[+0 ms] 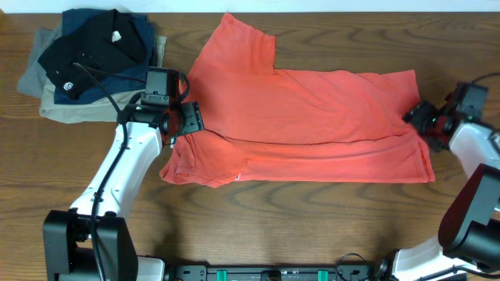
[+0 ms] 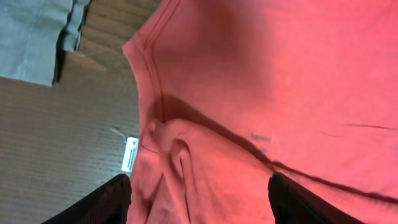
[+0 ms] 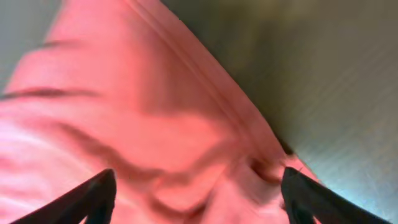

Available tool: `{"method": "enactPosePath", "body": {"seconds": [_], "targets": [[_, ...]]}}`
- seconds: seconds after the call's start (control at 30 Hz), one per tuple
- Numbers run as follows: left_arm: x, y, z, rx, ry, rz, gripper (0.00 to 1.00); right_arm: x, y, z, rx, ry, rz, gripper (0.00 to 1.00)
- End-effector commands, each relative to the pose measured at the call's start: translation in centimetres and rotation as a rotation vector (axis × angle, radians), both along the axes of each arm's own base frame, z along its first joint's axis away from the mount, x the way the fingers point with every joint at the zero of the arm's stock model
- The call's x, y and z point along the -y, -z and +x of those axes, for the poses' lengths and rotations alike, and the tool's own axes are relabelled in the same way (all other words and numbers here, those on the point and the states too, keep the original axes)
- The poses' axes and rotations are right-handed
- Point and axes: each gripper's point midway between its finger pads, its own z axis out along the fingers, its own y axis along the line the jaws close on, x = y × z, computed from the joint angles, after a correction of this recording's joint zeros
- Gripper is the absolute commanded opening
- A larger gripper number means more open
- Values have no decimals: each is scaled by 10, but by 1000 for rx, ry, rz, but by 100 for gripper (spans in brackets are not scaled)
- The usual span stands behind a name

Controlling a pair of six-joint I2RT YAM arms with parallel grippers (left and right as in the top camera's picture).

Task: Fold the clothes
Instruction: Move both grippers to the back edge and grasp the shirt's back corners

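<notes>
Your tabletop is dark wood grain, and the coral-red T-shirt lies spread across its middle, plain side up. One sleeve sticks out at the shirt's far edge, and a long crease runs lengthwise above its near edge. Off the shirt's left end, beyond the sleeve, sits a pile of folded garments, black and navy over khaki-grey, apart from the shirt. Your left hand is over the shirt's left edge with its fingers spread wide and rumpled cloth below them. Your right hand is at the shirt's right end, fingers likewise spread, pinching nothing. A small white label pokes out at the shirt's left edge.
</notes>
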Motion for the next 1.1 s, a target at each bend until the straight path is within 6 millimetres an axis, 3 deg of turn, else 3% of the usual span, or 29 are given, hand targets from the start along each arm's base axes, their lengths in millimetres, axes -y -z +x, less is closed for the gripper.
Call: {"method": "enactPosePath", "body": {"seconds": [0.0, 0.17, 0.27, 0.33, 0.87, 1.07], "targets": [[9, -38, 27, 109, 70, -11, 72, 11, -62, 38, 129, -90, -37, 89], [14, -91, 62, 267, 114, 4, 77, 20, -133, 60, 191, -172, -138, 93], [17, -109, 85, 349, 125, 6, 79, 21, -159, 66, 219, -185, -161, 95], [18, -109, 98, 376, 124, 4, 80, 18, -164, 66, 221, -195, -165, 96], [40, 17, 174, 363, 153, -54, 86, -43, -138, 57, 92, -383, -143, 96], [40, 47, 184, 365, 153, -45, 88, -50, -129, 47, 4, -388, -200, 97]]}}
